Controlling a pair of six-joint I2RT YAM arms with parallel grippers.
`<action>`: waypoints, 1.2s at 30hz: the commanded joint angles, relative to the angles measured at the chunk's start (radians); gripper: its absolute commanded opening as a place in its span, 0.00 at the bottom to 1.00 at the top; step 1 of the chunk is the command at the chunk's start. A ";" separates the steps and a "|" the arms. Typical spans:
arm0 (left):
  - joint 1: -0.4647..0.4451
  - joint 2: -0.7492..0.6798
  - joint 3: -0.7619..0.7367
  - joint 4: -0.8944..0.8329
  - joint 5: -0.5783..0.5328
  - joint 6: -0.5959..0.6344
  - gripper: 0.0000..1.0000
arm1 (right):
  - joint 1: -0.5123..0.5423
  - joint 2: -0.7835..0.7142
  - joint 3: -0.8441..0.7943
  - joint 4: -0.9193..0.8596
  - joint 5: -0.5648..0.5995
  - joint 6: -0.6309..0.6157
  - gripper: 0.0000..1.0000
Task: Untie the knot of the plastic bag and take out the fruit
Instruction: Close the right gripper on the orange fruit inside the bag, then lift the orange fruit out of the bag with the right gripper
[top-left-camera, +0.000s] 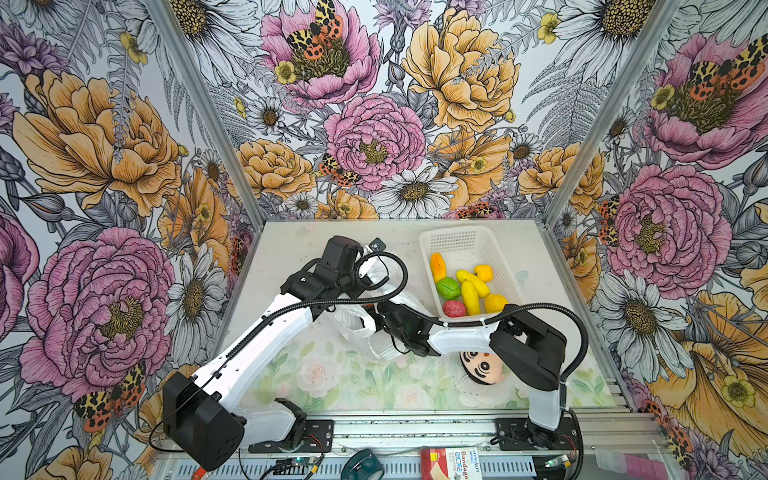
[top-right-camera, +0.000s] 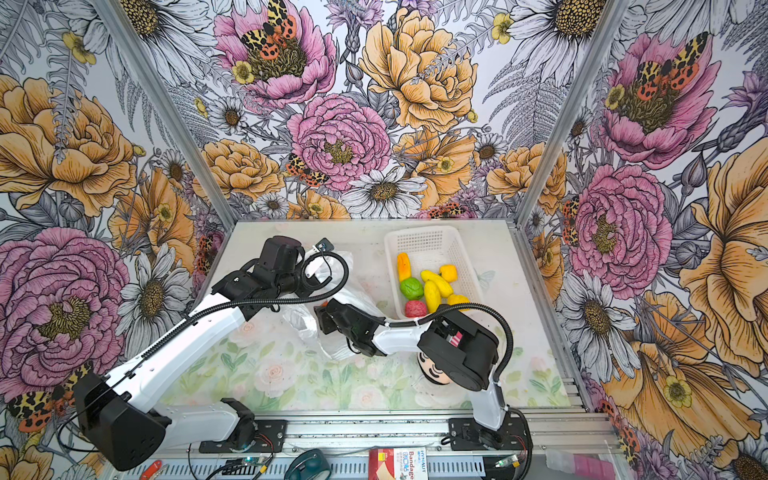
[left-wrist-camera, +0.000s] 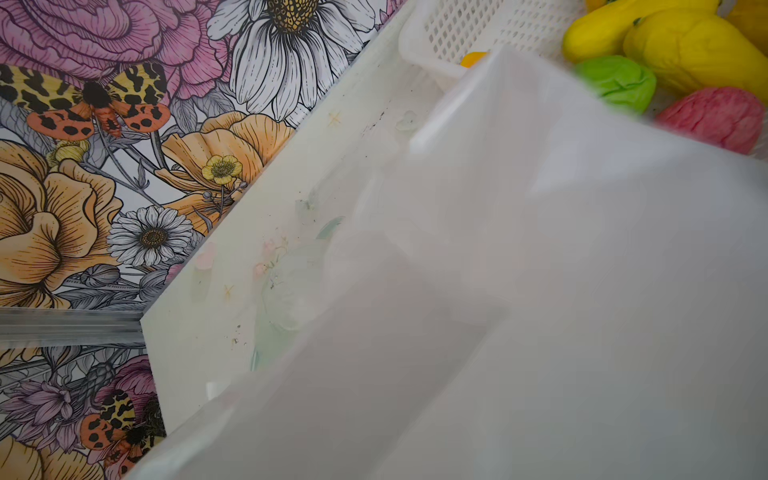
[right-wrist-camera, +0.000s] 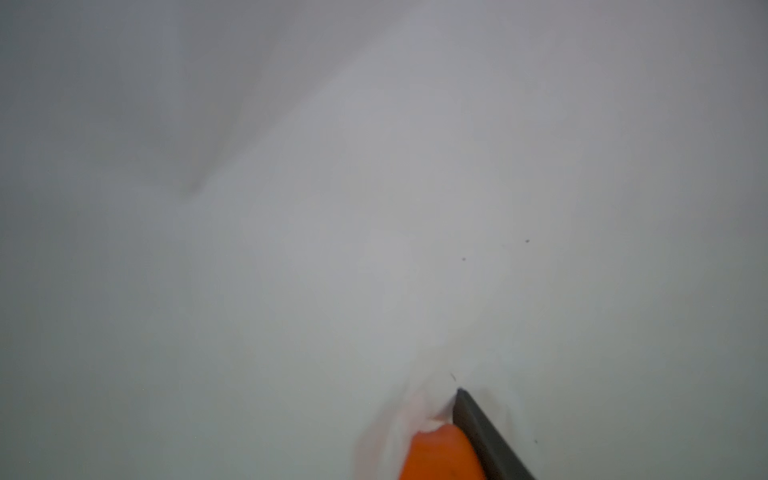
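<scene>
Seven small glossy toy fruits (top-left-camera: 470, 297) are being seen lying in the rigid white perforated basket (top-left-camera: 457, 241) (four yellow, one green, one pink-red, one orange-and-yellow), so most of the emptying is being judged as done.

The thin, crinkly, translucent white plastic bag (top-left-camera: 357, 326) is being seen just beside the basket, on its left in both top views, partly hidden under both arms. No knot is being found in any view. With a claw buried inside the film, it is being taken as undone.

The left gripper (top-left-camera: 371, 272) is being held closed above the bag, left of the basket's far half. It is apparently pinching a raised fold of film, which is being shown draped across most of the left wrist view.

The right gripper (top-left-camera: 376, 311) is being seen sunk in the bag's mouth, near the basket's near-left corner. In the right wrist view only one dark finger (right-wrist-camera: 478, 428) is being shown, with a bright orange piece (right-wrist-camera: 440, 453) lying against it (probably the last fruit). Whether the jaws are clamped on it cannot be told.

What is being left, by this judgement, is lifting that piece out. Whether anything more is inside cannot be told.
</scene>
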 joint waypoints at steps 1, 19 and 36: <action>0.035 0.015 0.029 -0.017 -0.034 -0.035 0.00 | 0.012 -0.075 -0.037 0.178 0.002 -0.057 0.38; 0.065 -0.047 0.032 -0.017 -0.034 -0.053 0.00 | 0.050 0.318 0.337 -0.083 0.052 -0.186 0.33; 0.150 -0.088 0.029 -0.017 -0.048 -0.081 0.00 | 0.121 0.209 0.156 0.026 0.023 -0.459 0.27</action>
